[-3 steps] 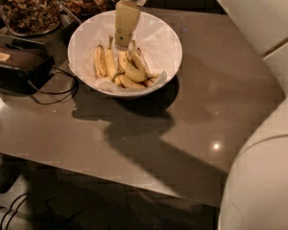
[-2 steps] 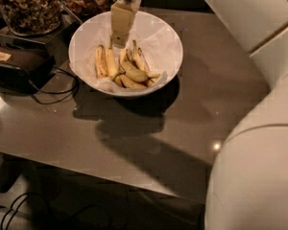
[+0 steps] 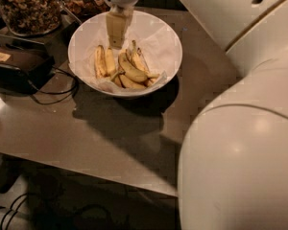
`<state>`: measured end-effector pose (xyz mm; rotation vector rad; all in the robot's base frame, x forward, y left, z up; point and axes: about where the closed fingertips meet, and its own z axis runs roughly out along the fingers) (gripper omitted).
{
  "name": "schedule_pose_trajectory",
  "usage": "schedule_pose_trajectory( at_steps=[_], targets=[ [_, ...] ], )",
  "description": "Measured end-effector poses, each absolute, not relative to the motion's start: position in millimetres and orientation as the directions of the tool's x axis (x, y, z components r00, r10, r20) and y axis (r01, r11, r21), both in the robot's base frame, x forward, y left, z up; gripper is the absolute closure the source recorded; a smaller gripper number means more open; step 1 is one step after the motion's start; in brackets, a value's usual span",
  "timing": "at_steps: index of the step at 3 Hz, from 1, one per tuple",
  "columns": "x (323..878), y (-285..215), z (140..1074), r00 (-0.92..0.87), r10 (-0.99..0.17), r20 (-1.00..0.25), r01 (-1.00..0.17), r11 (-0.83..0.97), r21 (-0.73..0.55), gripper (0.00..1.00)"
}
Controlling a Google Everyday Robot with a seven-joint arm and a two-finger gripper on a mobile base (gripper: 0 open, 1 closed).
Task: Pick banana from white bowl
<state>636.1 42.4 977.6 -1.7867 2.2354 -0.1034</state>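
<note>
The white bowl [image 3: 169, 42], lined with crinkled white paper, stands at the back of the grey table. Several yellow bananas lie in it. The banana [image 3: 133, 71], long, curved and speckled, lies across the middle of the pile, its stem toward the right. Straighter bananas [image 3: 104, 61] lie to its left. My gripper [image 3: 116, 44] hangs from above over the bowl's back half, pointing down, just above and left of the pile. It holds nothing that I can see.
A glass jar of nuts [image 3: 26, 8] stands at the back left, a second jar [image 3: 84, 4] behind the bowl. A black device [image 3: 17, 63] with cables [image 3: 53, 97] lies left of the bowl. My white arm [image 3: 245, 128] fills the right side. The table's front edge [image 3: 86, 169] runs below.
My gripper has shifted a little to the left over the bowl. My arm covers more of the right side. The bananas and the bowl have not moved.
</note>
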Motion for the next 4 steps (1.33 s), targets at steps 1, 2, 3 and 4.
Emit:
schedule_pose_trajectory(
  at_steps=[1, 2, 3, 4],
  targets=[
    [645, 41, 961, -0.226, -0.959, -0.172, -0.949, 0.257, -0.184, 0.41],
    [651, 35, 945, -0.269, -0.944, -0.192, -0.947, 0.295, -0.128, 0.41],
    [651, 25, 932, -0.325, -0.922, -0.209, -0.936, 0.346, -0.071, 0.44],
    [649, 19, 922, -0.359, -0.909, -0.211, -0.927, 0.373, -0.033, 0.42]
  ],
)
